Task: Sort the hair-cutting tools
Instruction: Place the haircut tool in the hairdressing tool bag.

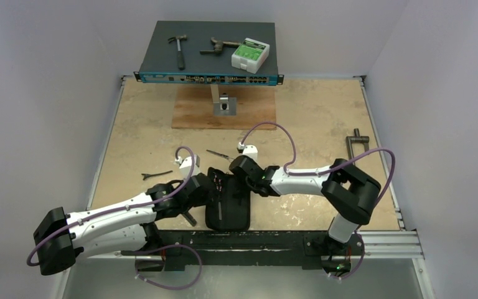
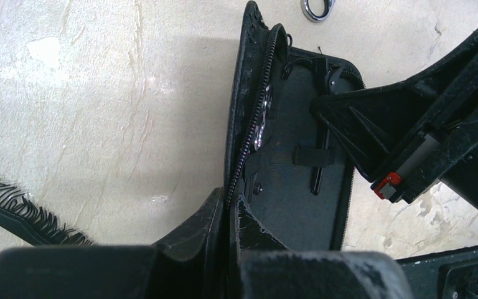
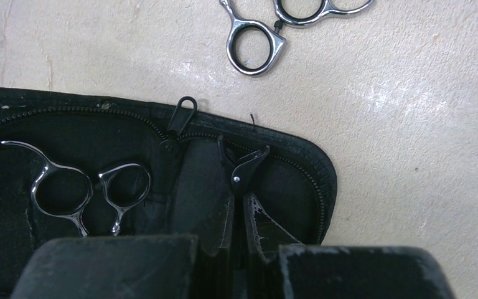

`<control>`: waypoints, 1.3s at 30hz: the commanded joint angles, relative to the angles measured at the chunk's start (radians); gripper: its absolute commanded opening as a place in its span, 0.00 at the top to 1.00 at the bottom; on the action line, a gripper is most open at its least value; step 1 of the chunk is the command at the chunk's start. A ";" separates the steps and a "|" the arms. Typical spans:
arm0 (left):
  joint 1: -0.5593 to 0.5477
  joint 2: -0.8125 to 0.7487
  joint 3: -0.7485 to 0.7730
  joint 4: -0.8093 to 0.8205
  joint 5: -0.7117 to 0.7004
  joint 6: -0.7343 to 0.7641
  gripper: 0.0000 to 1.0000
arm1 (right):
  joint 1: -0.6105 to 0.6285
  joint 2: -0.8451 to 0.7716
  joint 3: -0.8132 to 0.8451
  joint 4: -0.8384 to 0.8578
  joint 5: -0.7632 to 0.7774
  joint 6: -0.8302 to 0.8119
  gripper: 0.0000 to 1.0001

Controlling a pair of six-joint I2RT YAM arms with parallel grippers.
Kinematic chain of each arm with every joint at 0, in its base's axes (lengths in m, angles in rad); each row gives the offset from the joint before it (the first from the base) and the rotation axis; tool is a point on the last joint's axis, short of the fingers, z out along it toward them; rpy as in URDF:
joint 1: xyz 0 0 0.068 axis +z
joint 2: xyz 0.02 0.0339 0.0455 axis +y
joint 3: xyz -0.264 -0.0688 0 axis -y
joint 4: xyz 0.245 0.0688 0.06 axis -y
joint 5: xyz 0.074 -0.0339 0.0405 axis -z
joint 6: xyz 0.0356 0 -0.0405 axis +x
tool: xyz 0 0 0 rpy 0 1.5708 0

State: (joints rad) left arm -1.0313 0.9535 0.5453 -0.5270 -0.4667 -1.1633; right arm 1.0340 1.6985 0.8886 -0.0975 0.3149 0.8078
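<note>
A black zip case (image 1: 227,212) lies open near the table's front edge. My left gripper (image 1: 210,185) (image 2: 229,202) is shut on the case's raised left zipper edge (image 2: 249,124). My right gripper (image 1: 235,169) (image 3: 236,187) is shut on the thin black hair clip (image 3: 244,168) over the case's right half; in the left wrist view the clip (image 2: 319,168) runs under an elastic loop. One pair of silver scissors (image 3: 81,187) sits inside the case. The other pair (image 1: 219,154) (image 3: 267,31) lies on the table just beyond it. The black comb (image 1: 155,174) (image 2: 18,212) lies on the table to the left.
A grey T-shaped metal bar (image 1: 356,143) lies at the right. At the back a network switch (image 1: 208,50) on a stand carries a hammer (image 1: 178,50), a rusty tool (image 1: 219,45) and a white-green box (image 1: 250,55). A wooden board (image 1: 193,112) lies under the stand.
</note>
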 commanded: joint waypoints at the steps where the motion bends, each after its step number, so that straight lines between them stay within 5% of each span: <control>1: -0.002 -0.005 0.033 -0.003 -0.118 -0.049 1.00 | 0.025 0.006 -0.048 -0.065 -0.069 0.053 1.00; 8: -0.009 0.003 0.029 0.030 -0.097 -0.018 1.00 | 0.026 -0.036 -0.022 -0.115 -0.056 0.029 0.62; 11: -0.012 0.013 0.035 0.041 -0.086 -0.002 1.00 | 0.026 -0.055 0.013 -0.150 -0.033 -0.005 0.54; 25: -0.024 0.014 0.040 0.040 -0.091 0.013 1.00 | -0.065 -0.090 0.118 -0.140 0.041 -0.121 0.60; 39: -0.033 0.019 0.033 0.064 -0.074 0.016 1.00 | -0.069 0.089 0.283 -0.138 0.041 -0.163 0.63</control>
State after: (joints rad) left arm -1.0565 0.9726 0.5461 -0.5144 -0.5117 -1.1641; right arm 0.9638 1.7481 1.1172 -0.2394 0.3286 0.6727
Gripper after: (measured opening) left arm 0.027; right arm 0.379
